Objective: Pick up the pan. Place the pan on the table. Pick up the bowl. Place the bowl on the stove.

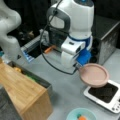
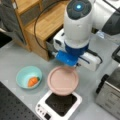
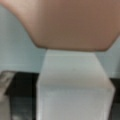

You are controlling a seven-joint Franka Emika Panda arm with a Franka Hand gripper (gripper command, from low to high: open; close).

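In a front view, the teal bowl [image 2: 29, 77] with an orange item sits on the grey table [image 2: 15, 60] at the left. To its right, the gripper [image 2: 75, 65] pinches the pink pan [image 2: 63, 80] by its handle, lifted above the stove [image 2: 59, 104].

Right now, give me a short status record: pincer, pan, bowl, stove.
pincer: shut on the pan's handle
pan: lifted, hanging over the stove's edge, not resting on it
bowl: on the table, orange item inside, untouched
stove: black top bare, partly under the pan
done so far: pan picked up; not yet set on the table
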